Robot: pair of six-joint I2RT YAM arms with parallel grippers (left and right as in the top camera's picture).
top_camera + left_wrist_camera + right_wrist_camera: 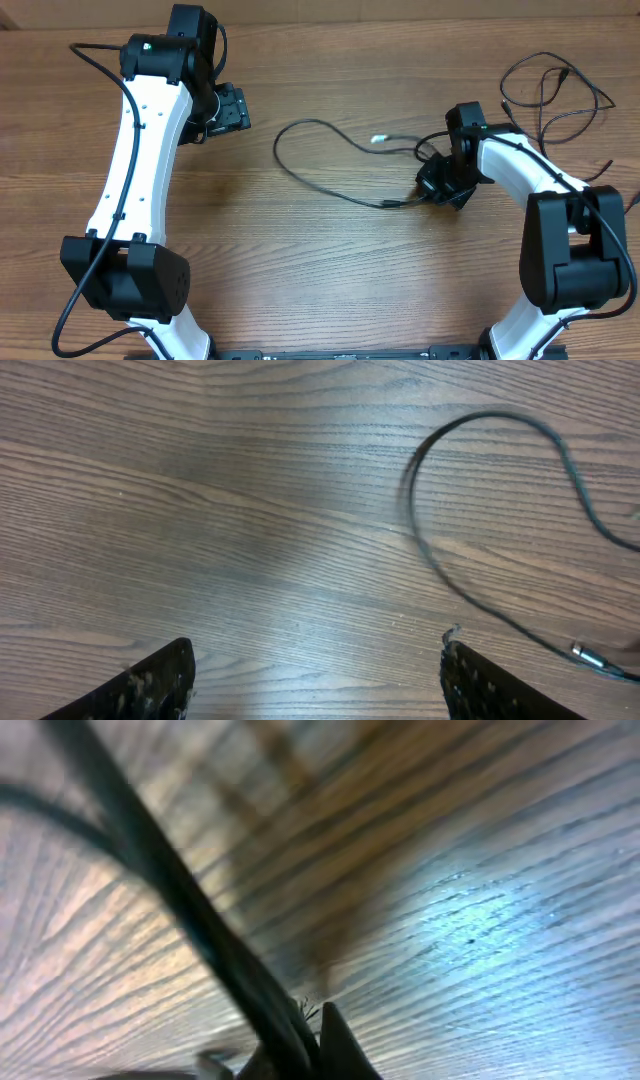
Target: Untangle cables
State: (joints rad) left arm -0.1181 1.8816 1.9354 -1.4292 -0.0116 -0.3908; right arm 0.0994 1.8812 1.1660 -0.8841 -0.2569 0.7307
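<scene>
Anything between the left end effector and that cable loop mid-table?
Nothing visible. Only table wood lies between the open left end effector and the cable loop. The right end effector is shut on that cable farther along, well off that path.

The table (330, 270) is wood, or a wood-look top, brown with a fine straight grain. It is smooth, and up close it gives back a soft bluish sheen rather than a hard gloss. The cable (412, 495) lying on it has a thin black sheath, rubbery-looking and matt, ending in a small plug tip (582, 652) of bright silver metal. Another end (379, 140) looks like white plastic. The left arm (135, 160) wears smooth white plastic shells with a slight shine, its joints in matt black. The fingers (150, 685) of the left gripper (315, 690) are black, dull and faintly speckled, rough at the edges.
</scene>
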